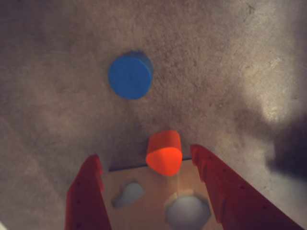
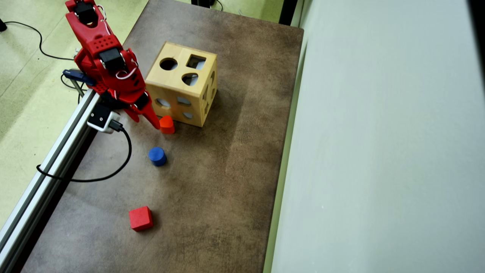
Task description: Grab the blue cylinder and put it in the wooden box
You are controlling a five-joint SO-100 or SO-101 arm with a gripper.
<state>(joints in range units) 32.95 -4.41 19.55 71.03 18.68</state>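
The blue cylinder (image 1: 130, 75) stands flat-top up on the brown mat, alone, well ahead of my fingertips; in the overhead view it (image 2: 157, 156) lies below the gripper. My red gripper (image 1: 145, 154) is open and empty, its jaws spread wide over the edge of the wooden box (image 1: 153, 191). In the overhead view the gripper (image 2: 147, 120) hovers by the box's (image 2: 156, 77) lower left corner. An orange-red rounded block (image 1: 164, 153) stands against the box, between my fingertips in the wrist view.
A red cube (image 2: 140, 218) sits lower on the mat. A metal rail (image 2: 49, 167) and a black cable (image 2: 113, 174) run along the mat's left edge. A pale wall (image 2: 379, 151) bounds the right side.
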